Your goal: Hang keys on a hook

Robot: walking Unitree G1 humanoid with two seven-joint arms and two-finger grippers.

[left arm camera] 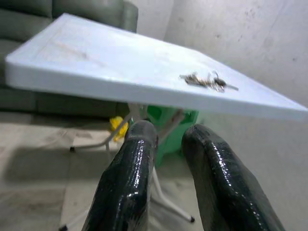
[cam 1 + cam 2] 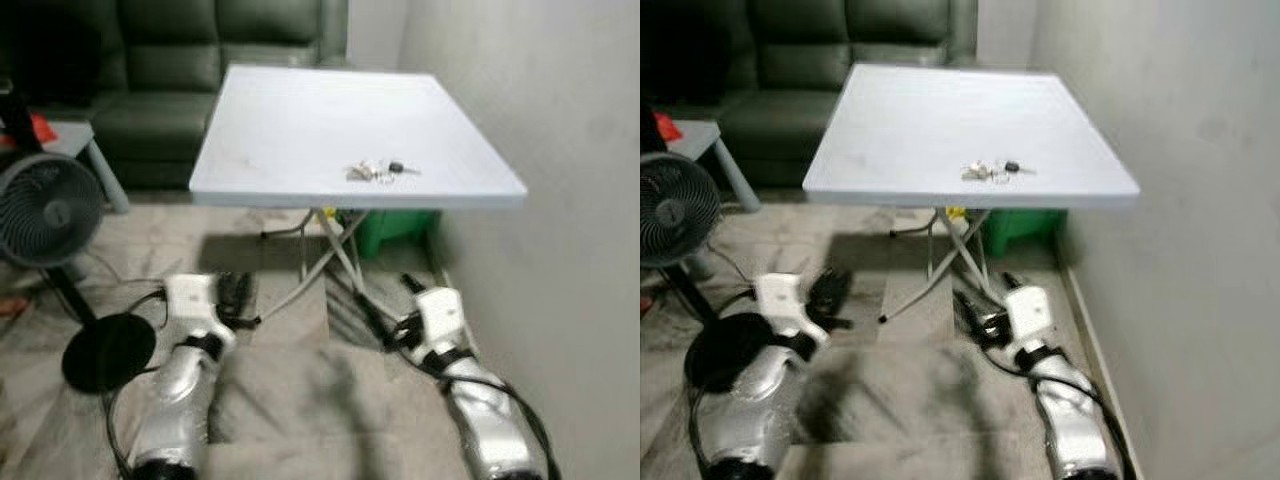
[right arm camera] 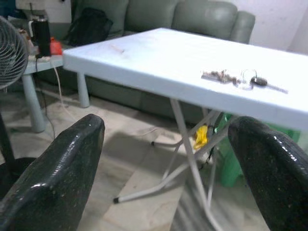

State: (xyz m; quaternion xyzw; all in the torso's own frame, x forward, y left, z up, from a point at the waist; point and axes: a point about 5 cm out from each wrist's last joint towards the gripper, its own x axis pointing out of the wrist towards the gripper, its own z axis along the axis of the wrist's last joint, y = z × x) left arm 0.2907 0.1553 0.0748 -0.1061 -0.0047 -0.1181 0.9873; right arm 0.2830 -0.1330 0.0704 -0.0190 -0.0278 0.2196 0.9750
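Fan: far left, on the floor.
Left gripper: low before the tabletop — fingers nearly together, grasping nothing.
Keys: lying near the tabletop's front edge.
Right gripper: low — fingers spread wide, empty.

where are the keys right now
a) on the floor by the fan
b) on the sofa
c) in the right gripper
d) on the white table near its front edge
d: the keys lie flat on the white table, close to the edge nearest the robot, while the left gripper and the right gripper are both low down in front of the table, holding nothing.
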